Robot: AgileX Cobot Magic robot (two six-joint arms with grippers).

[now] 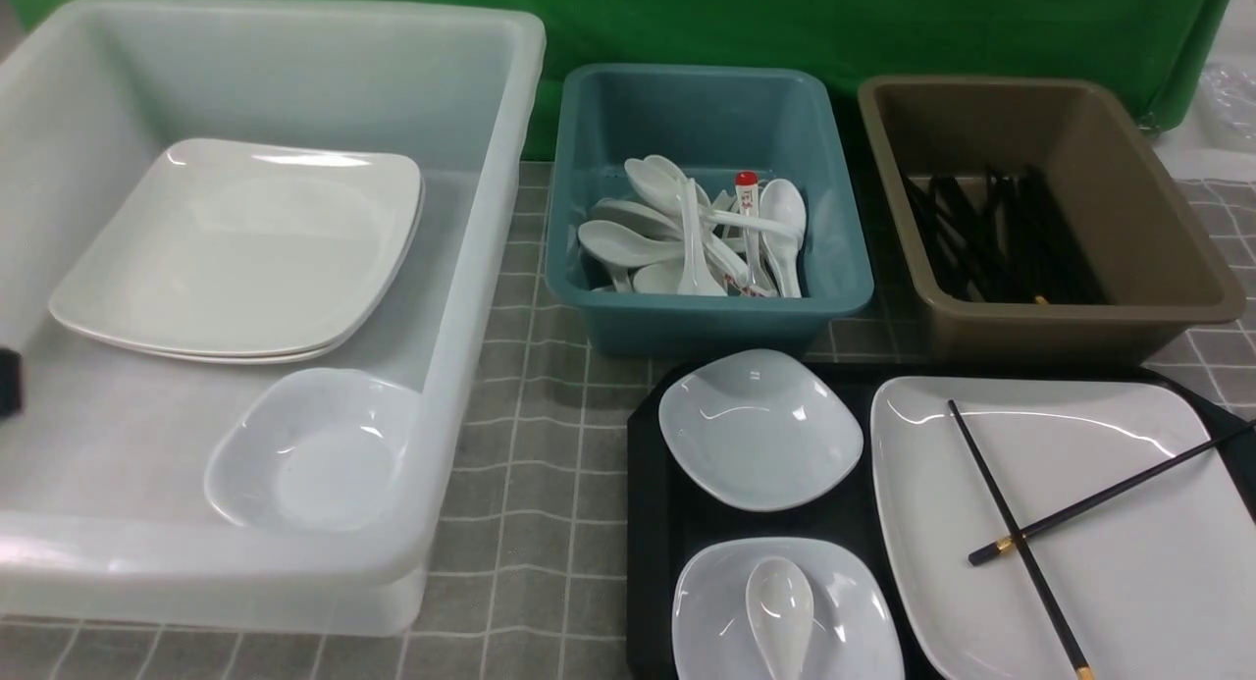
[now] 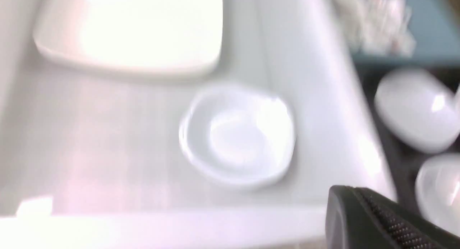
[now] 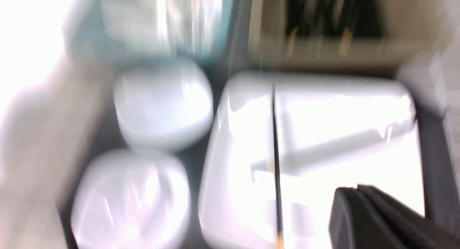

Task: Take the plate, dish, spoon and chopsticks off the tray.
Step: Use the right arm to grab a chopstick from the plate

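Note:
The black tray point(image 1: 648, 484) lies at the front right. On it are the large white plate point(image 1: 1158, 582) with the two black chopsticks point(image 1: 1016, 538) crossed on it, a far small dish point(image 1: 760, 430), and a near small dish point(image 1: 854, 621) holding the white spoon point(image 1: 780, 601). My right gripper point(image 3: 355, 189) is shut and empty above the plate point(image 3: 341, 109), beside one chopstick point(image 3: 275, 134); it is out of the front view. My left gripper point(image 2: 354, 191) is shut and empty over the near wall of the translucent tub point(image 2: 316, 98). Only a dark bit of it point(image 1: 8, 381) shows in the front view.
The big translucent tub point(image 1: 471, 386) on the left holds stacked large plates point(image 1: 235, 248) and a small dish point(image 1: 314, 449). A teal tub point(image 1: 706, 307) behind the tray holds several spoons. A brown tub point(image 1: 1158, 268) holds black chopsticks. Both wrist views are blurred.

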